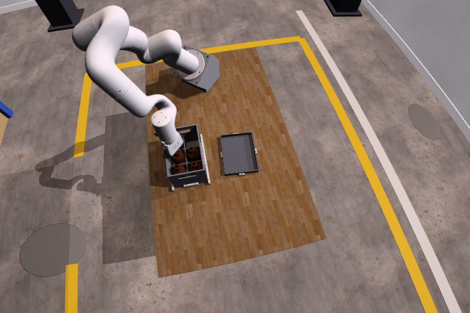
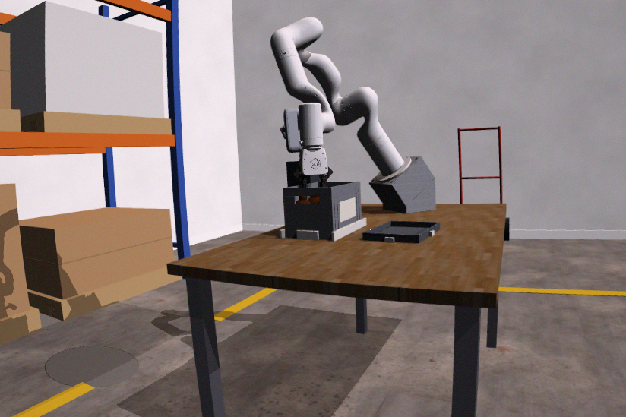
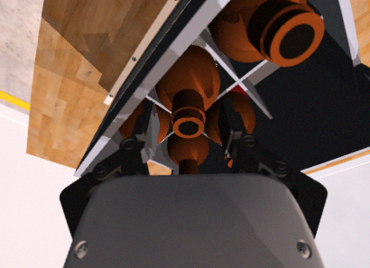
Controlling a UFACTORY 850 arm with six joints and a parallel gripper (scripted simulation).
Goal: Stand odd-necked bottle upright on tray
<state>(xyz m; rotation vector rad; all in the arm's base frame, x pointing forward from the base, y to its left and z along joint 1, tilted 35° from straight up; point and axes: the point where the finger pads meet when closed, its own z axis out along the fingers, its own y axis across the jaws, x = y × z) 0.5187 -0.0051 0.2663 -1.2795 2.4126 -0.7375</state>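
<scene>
over crate [image 1: 193,179] [image 2: 308,220] [image 3: 155,67], gripper [image 1: 171,155] [image 2: 313,184] [image 3: 188,111] points down, jaws part-open w/ nothing clamped, tips just inside rim. all 5 brown bottles [image 1: 191,153] [image 2: 314,199] [image 3: 189,78] stand in crate, incl. the odd-neck one; can't tell which. tray [image 1: 236,154] [image 2: 379,237] sits level nr crate, same tabletop [image 1: 235,218] [image 2: 353,260] [image 3: 63,80].

The white arm [image 1: 108,62] [image 2: 290,68] rose from its tilted base [image 1: 212,70] [image 2: 422,187], bent back over itself in a high fold, then dropped to an upright last section. The tool [image 1: 171,154] [image 2: 312,184] [image 3: 188,111] pointed downward, its two dark fingers standing apart, partly open, roughly parallel, with nothing gripped between them.
</scene>
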